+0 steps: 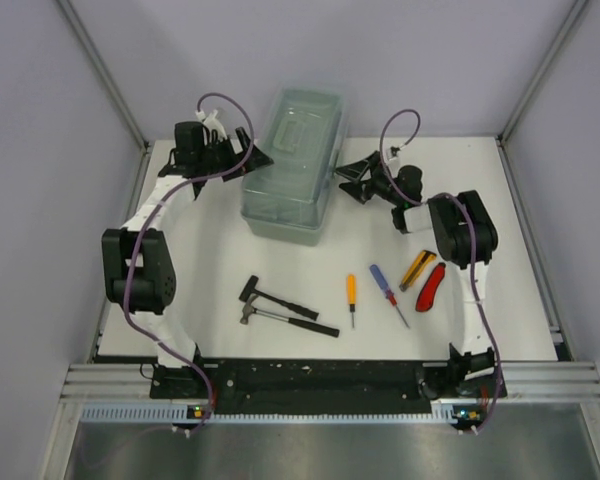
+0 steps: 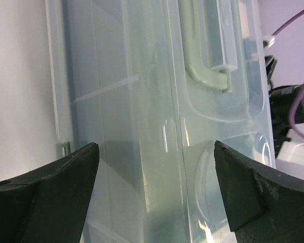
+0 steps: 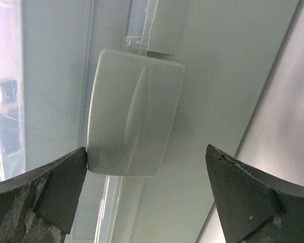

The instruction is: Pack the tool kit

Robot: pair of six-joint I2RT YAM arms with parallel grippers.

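White tabletop (image 1: 215, 255): flat, rectangular, at centre of top view. Pale lavender back wall (image 1: 310, 50) at 12 o'clock; matching side walls at 9 and 3 o'clock. Aluminium frame posts: one (image 1: 100, 70) slanting at 11 o'clock, other (image 1: 545, 70) at 1 o'clock, each running down to far tabletop corner. Aluminium rail (image 1: 100, 380) along near tabletop edge at 6 o'clock; black plate (image 1: 320, 378) across its middle. White toothed strip (image 1: 320, 412) just below rail. Grey metal sheet (image 1: 330, 450) at bottom edge.
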